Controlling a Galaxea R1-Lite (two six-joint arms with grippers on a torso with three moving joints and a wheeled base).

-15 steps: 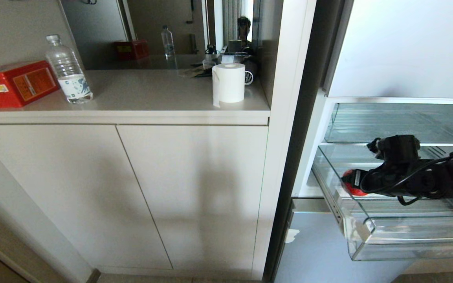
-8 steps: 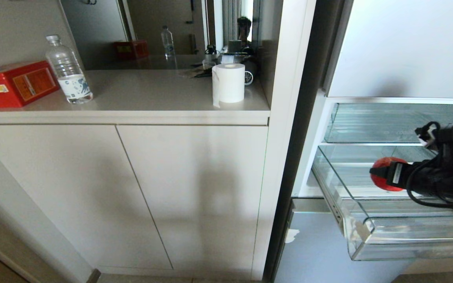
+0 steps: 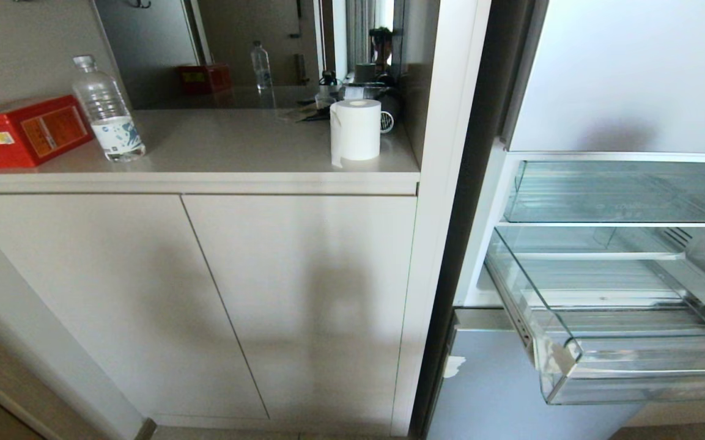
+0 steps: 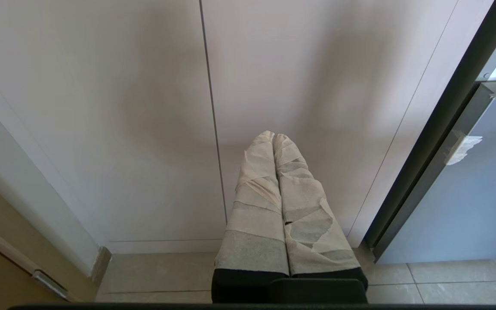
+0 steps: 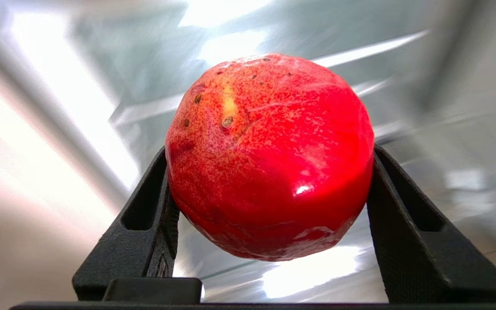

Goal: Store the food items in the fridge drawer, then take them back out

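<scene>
A glossy red round fruit, one of the food items, sits between the two black fingers of my right gripper, which is shut on it. It hangs clear of the blurred shiny surfaces behind it. That arm is outside the head view. The fridge stands open at the right, and its wide clear fridge drawer is pulled out with nothing showing inside. My left gripper is parked low in front of the cabinet doors, its tape-wrapped fingers pressed together.
A shorter clear bin sits above the drawer. Left of the fridge, beige cabinets carry a counter with a red box, a water bottle and a paper roll. Tiled floor lies below.
My right arm has lifted the red fruit up out of the drawer and carried it off to the right, out of the head view. The left arm has not moved.
</scene>
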